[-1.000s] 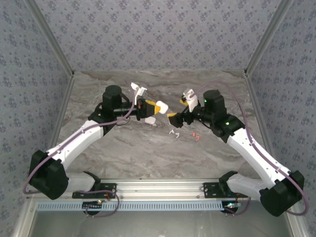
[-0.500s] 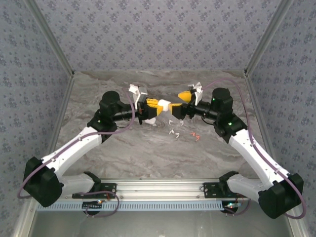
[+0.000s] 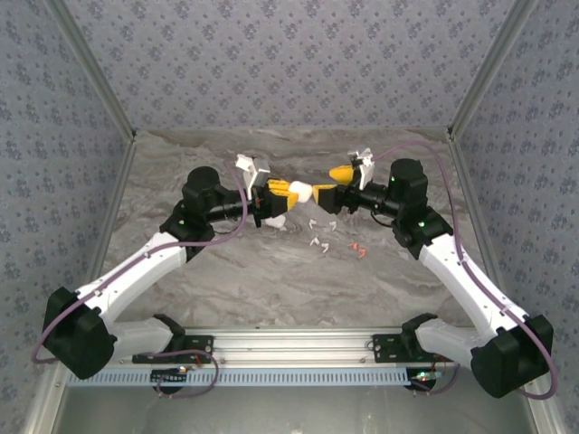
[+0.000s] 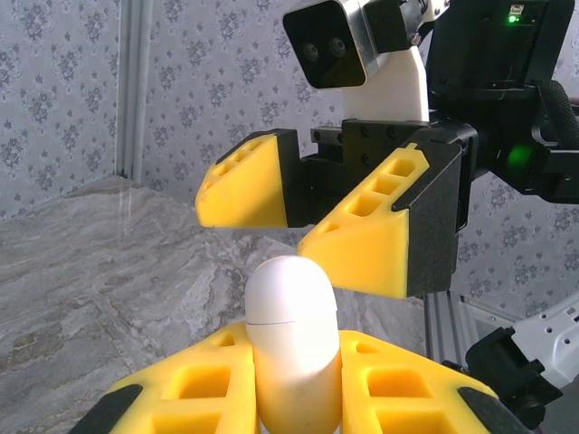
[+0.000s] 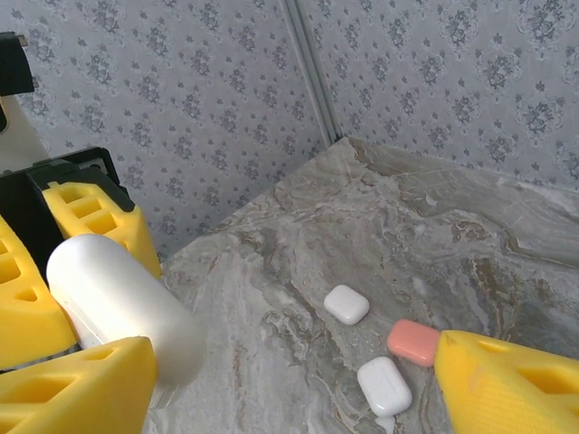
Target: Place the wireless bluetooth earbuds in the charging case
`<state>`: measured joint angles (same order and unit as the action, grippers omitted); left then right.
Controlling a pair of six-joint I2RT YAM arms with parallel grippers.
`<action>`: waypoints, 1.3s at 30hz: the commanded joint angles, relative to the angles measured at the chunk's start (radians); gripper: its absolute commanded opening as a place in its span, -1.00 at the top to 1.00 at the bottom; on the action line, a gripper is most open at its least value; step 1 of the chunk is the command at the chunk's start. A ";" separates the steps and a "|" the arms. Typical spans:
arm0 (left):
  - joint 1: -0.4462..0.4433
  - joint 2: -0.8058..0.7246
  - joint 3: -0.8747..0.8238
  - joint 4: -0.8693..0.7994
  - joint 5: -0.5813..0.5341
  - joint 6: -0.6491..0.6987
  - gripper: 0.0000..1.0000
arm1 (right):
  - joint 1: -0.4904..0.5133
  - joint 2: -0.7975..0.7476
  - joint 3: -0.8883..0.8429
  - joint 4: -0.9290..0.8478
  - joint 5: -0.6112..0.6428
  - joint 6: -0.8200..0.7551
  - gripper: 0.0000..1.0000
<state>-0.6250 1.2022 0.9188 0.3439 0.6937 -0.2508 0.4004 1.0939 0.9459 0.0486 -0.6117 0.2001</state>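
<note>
We see a smooth, glossy white charging case [image 4: 291,334], capsule-shaped with a domed end and a thin seam. It is pinched between the hollow-celled yellow plastic fingers of the left gripper [image 3: 286,193]. The right gripper [image 3: 332,181] faces it with its wedge-shaped yellow fingers spread, the dome just at their mouth. The tiny stemmed earbuds [image 3: 317,242], white and red-orange, lie loose on the veined grey marble table [image 3: 271,280], apart from both grippers on the side toward the arm bases.
</note>
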 commanded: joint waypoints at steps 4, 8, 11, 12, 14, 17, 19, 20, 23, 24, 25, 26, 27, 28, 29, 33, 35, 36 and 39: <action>-0.013 -0.026 0.006 0.047 -0.006 0.019 1.00 | 0.000 -0.025 -0.015 0.049 -0.074 0.004 -0.88; -0.013 -0.027 0.009 0.038 -0.006 0.024 1.00 | 0.022 -0.011 -0.014 0.030 -0.073 -0.014 -0.97; -0.013 -0.027 0.011 0.038 -0.003 0.023 1.00 | 0.033 0.017 0.003 0.013 -0.056 -0.022 -0.96; -0.013 -0.028 0.012 0.037 -0.002 0.023 1.00 | 0.035 0.023 0.008 0.015 -0.051 -0.021 -0.96; -0.013 -0.028 0.014 0.034 0.001 0.027 1.00 | 0.034 0.033 0.020 0.014 -0.035 -0.019 -0.89; -0.013 -0.029 0.017 0.028 0.002 0.032 1.00 | 0.029 0.045 0.039 0.000 -0.014 -0.018 -0.75; -0.013 -0.029 0.017 0.023 0.005 0.036 1.00 | 0.018 0.053 0.046 0.000 -0.011 -0.009 -0.67; -0.013 -0.029 0.018 0.022 0.008 0.037 1.00 | 0.013 0.055 0.048 0.003 -0.013 -0.003 -0.65; -0.012 -0.027 0.019 0.013 0.012 0.042 1.00 | 0.001 0.058 0.054 0.013 -0.016 0.006 -0.62; -0.013 -0.028 0.021 0.012 0.015 0.044 1.00 | -0.001 0.062 0.057 0.012 -0.016 0.006 -0.62; -0.014 -0.028 0.021 0.010 0.017 0.044 1.00 | -0.004 0.063 0.061 0.010 -0.016 0.005 -0.62; -0.014 -0.027 0.023 0.009 0.019 0.047 1.00 | -0.007 0.065 0.065 0.009 -0.016 0.005 -0.62; -0.014 -0.026 0.024 0.009 0.020 0.047 1.00 | -0.009 0.068 0.067 0.008 -0.018 0.004 -0.62; -0.014 -0.026 0.025 0.008 0.021 0.047 1.00 | -0.011 0.072 0.072 0.005 -0.020 0.004 -0.62; -0.014 -0.025 0.025 0.008 0.021 0.047 1.00 | -0.009 0.074 0.076 0.005 -0.023 0.001 -0.62; -0.016 -0.023 0.025 0.007 0.018 0.050 1.00 | -0.012 0.078 0.083 0.005 -0.029 0.000 -0.62; -0.018 -0.021 0.023 0.005 0.015 0.051 1.00 | -0.015 0.077 0.085 0.002 -0.032 0.001 -0.62; -0.017 -0.022 0.023 0.004 0.013 0.052 1.00 | -0.016 0.075 0.086 0.000 -0.034 0.001 -0.62; -0.019 -0.020 0.022 -0.003 0.005 0.059 1.00 | -0.021 0.066 0.086 -0.008 -0.046 0.001 -0.62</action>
<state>-0.6373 1.1988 0.9188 0.3328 0.6834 -0.2169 0.3897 1.1679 0.9997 0.0525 -0.6510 0.1947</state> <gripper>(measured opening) 0.192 0.810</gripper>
